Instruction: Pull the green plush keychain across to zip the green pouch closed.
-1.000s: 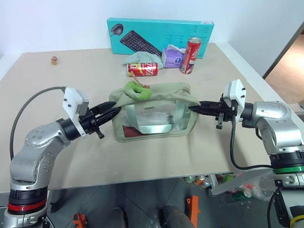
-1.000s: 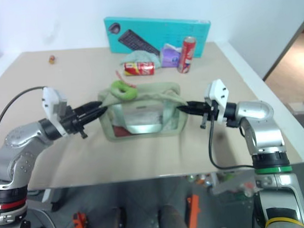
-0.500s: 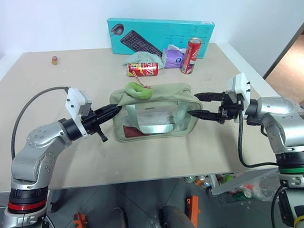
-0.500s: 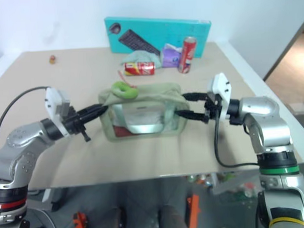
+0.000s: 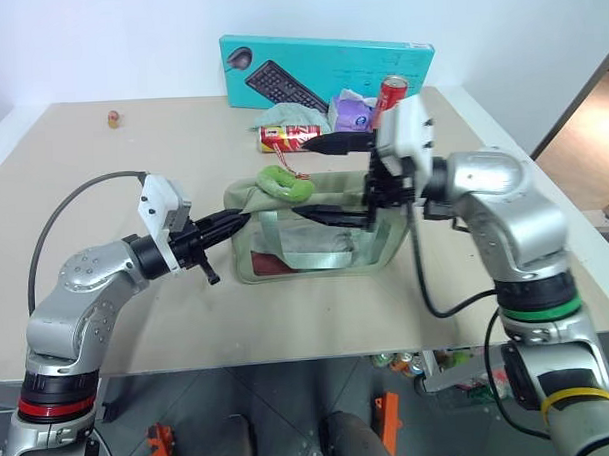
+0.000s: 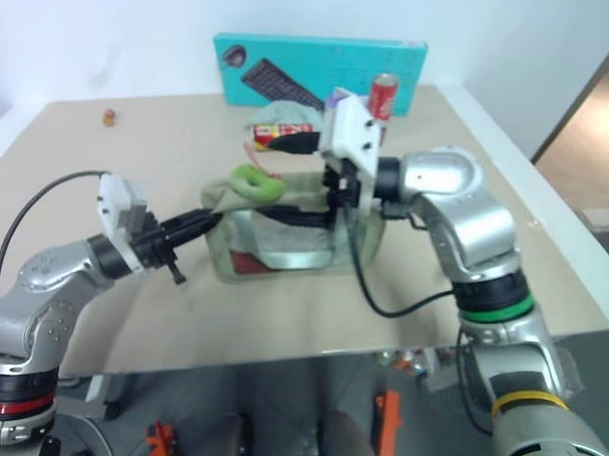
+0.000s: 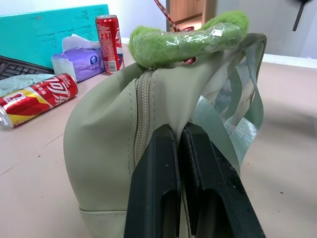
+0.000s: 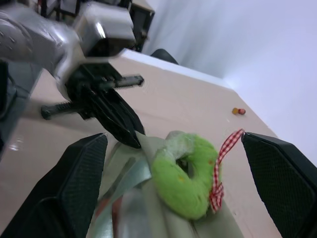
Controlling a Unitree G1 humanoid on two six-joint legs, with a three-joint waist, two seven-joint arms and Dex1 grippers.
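The green pouch (image 5: 320, 249) stands in the middle of the table, its zipper running along the top. At the left end of that zipper sits the green plush keychain (image 5: 285, 184), a fuzzy lime ring with a red checked ribbon. My left gripper (image 5: 236, 221) is shut on the fabric at the pouch's left end (image 7: 106, 134). From the right, my right gripper (image 5: 305, 179) reaches over the pouch top, open. Its fingers (image 8: 81, 191) stand wide on either side of the keychain (image 8: 185, 173), not touching it.
Along the table's back edge stands a teal keyboard box (image 5: 329, 67). In front of it are a teal rag (image 5: 281, 114), a purple tissue pack (image 5: 349, 113), an upright red can (image 5: 390, 92) and a lying red can (image 5: 286, 139). A small brown object (image 5: 113, 119) sits far left.
My right gripper has opened, left the pouch's right end and swung left and up over the pouch to the keychain. The left gripper has kept its hold.
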